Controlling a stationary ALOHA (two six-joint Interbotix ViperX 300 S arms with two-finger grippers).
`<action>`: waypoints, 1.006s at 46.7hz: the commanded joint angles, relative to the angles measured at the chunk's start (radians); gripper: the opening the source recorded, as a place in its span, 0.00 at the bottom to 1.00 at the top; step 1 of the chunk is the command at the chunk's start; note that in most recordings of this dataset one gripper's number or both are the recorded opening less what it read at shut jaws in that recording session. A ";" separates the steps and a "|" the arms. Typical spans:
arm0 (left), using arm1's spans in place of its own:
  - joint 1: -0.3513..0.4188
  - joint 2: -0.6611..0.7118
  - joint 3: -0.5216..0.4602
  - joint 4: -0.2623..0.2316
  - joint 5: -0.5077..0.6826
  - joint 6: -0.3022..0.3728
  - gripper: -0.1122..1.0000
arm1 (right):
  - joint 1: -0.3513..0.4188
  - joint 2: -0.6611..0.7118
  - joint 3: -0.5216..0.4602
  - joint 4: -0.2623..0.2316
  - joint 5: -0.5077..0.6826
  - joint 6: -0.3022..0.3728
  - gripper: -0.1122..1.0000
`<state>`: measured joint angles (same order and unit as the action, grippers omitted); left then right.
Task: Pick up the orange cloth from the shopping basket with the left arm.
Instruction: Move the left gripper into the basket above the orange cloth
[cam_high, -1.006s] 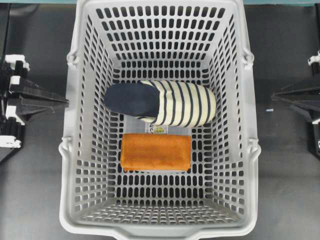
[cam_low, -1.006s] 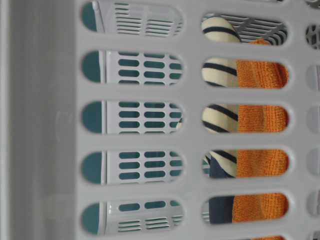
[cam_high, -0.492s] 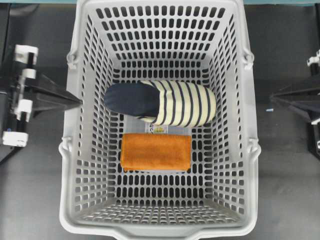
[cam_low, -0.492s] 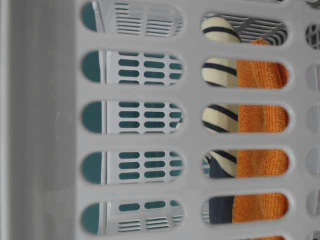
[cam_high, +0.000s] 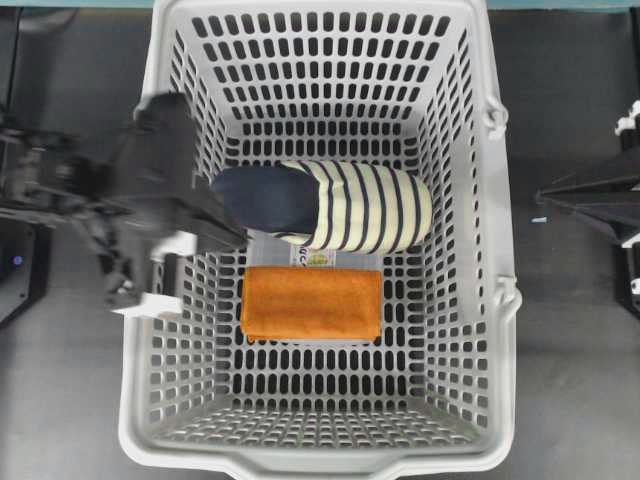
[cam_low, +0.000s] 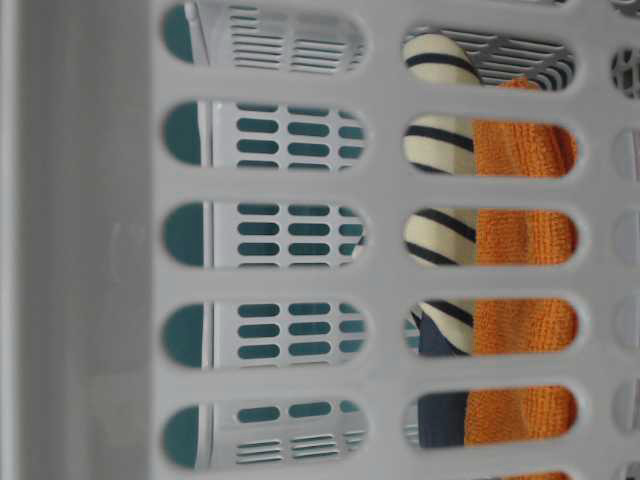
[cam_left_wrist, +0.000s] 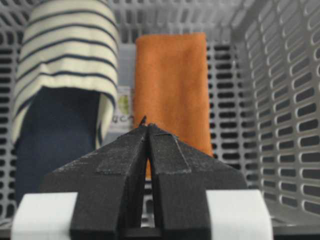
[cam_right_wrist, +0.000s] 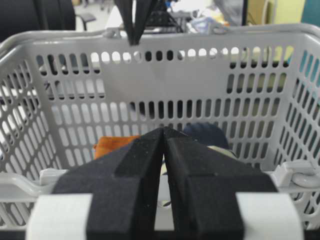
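Left arm (cam_high: 160, 200) now over basket rim (cam_high: 150, 180)

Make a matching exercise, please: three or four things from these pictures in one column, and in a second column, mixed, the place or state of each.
Things:
1. orange cloth
2. striped slipper
3. left gripper
4. right gripper

Places or states:
A. shut, outside the shopping basket, pointing at its wall
B. folded flat on the basket floor, nearest the overhead view's bottom edge
C. shut, over the basket's rim, aimed inward
D. lying on the floor beside the cloth, navy end toward the left arm

Pairs: 1-B, 2-D, 3-C, 4-A
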<state>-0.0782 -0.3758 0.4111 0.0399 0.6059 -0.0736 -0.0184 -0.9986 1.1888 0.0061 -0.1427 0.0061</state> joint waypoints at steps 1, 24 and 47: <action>-0.003 0.055 -0.084 0.005 0.051 0.003 0.11 | -0.003 -0.006 -0.006 0.005 0.003 0.002 0.09; -0.029 0.308 -0.273 0.005 0.222 -0.012 0.90 | -0.003 -0.061 0.005 0.008 0.031 0.002 0.09; -0.052 0.495 -0.325 0.005 0.241 -0.130 0.89 | -0.003 -0.075 0.008 0.008 0.023 0.003 0.09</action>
<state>-0.1243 0.1150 0.0951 0.0414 0.8575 -0.2010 -0.0199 -1.0799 1.2042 0.0107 -0.1089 0.0077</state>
